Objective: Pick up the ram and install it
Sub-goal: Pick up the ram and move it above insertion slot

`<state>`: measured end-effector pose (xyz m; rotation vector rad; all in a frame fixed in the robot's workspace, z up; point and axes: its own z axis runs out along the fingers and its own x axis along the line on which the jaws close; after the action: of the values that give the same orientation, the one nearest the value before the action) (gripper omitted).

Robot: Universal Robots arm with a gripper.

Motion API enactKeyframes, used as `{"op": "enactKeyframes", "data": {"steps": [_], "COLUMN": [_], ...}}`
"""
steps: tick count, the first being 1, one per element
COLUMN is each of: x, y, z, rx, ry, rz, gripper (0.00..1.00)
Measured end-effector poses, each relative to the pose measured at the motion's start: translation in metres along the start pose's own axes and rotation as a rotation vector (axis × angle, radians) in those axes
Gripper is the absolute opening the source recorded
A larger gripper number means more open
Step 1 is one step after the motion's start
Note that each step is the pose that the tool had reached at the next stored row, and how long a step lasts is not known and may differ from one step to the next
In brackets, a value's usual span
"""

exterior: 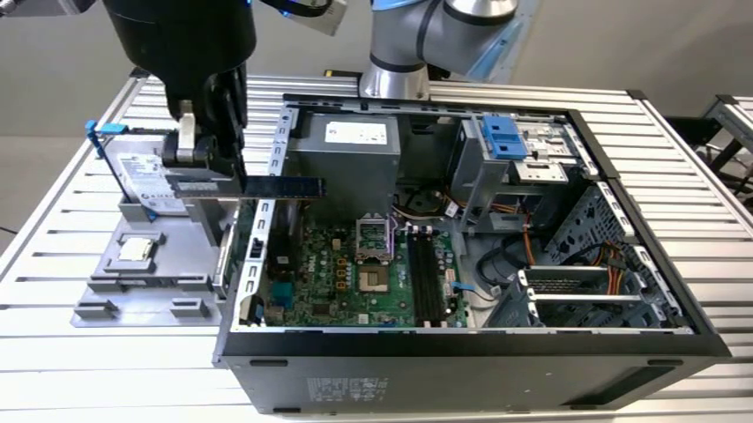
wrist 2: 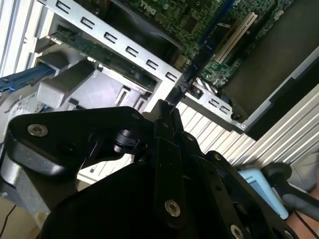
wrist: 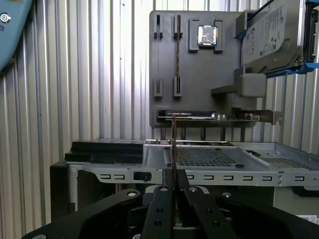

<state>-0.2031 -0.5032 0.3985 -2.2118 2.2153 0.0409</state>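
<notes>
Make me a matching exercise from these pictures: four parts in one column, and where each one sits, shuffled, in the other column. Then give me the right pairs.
Column one:
1. ram
2. hard drive
3. processor chip
4. motherboard

Column two:
A. lying flat on the grey tray
B. inside the open computer case
C. clamped in the tool
D. propped up on edge on the tray

Pairs: 1-C, 2-D, 3-A, 4-B.
</notes>
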Motion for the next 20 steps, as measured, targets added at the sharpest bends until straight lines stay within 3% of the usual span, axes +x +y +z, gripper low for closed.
{"op": "enactKeyframes", "data": {"steps": [10,20], "x": [-0.0003,-0.0005], "y": [-0.0216,-0.0471], "z": [0.0007,0.0021], "rx": [0.0000,0.0003], "ry": [0.0000,-0.0001], "rz": [0.000,0.012], "gripper": [0.00,0.00]}}
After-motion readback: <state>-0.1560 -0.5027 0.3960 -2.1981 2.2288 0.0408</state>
